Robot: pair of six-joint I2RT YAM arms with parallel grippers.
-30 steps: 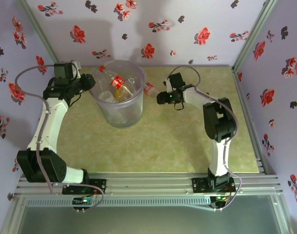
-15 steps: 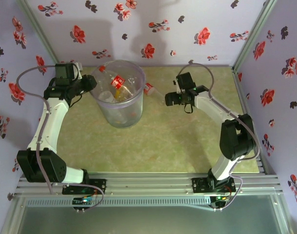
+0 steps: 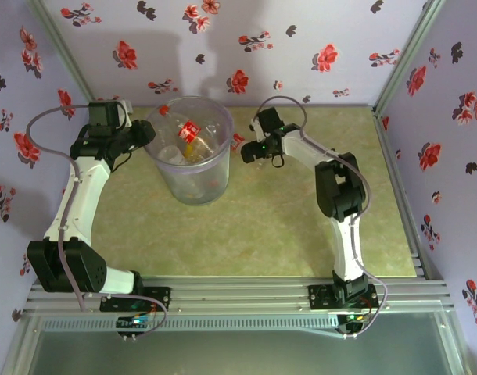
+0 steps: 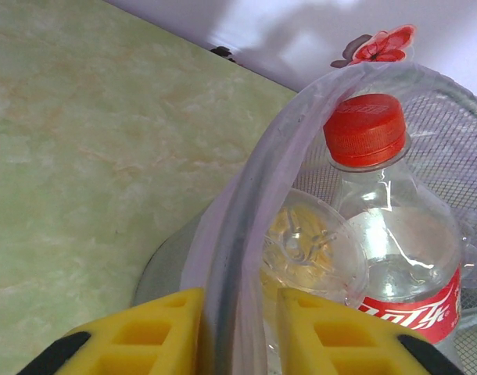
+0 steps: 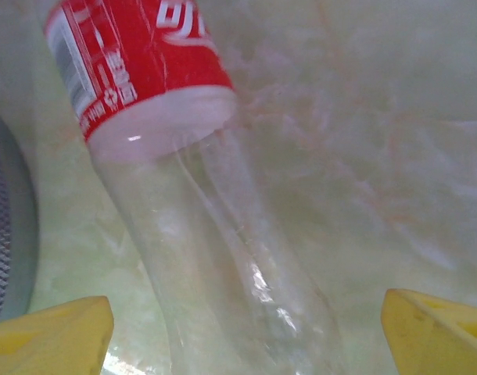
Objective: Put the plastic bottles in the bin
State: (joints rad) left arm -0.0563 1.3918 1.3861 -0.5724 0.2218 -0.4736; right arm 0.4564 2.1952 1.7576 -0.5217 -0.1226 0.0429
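The bin [image 3: 190, 168], a translucent grey-lavender bucket, stands at the back left of the table. Inside it lie clear plastic bottles [image 3: 193, 139]; one has a red cap [image 4: 364, 129] and a red-white label. My left gripper [image 3: 147, 133] is shut on the bin's rim [image 4: 250, 226], one yellow finger [image 4: 137, 336] outside the wall and the other inside. One more clear bottle [image 3: 238, 141] with a red label lies on the table just right of the bin. My right gripper [image 3: 249, 154] is open around this bottle [image 5: 223, 266], its fingertips [image 5: 55, 336] wide apart and clear of it.
The table [image 3: 262, 226] is pale green marbled. Flowered walls close in the back and both sides. The bin's wall [image 5: 4, 226] sits close on the left of the right gripper. Open table lies in front of and to the right of the bin.
My right gripper has opened wide and swung left and farther back, closing in on the bottle beside the bin. The left gripper and the bin have not moved.
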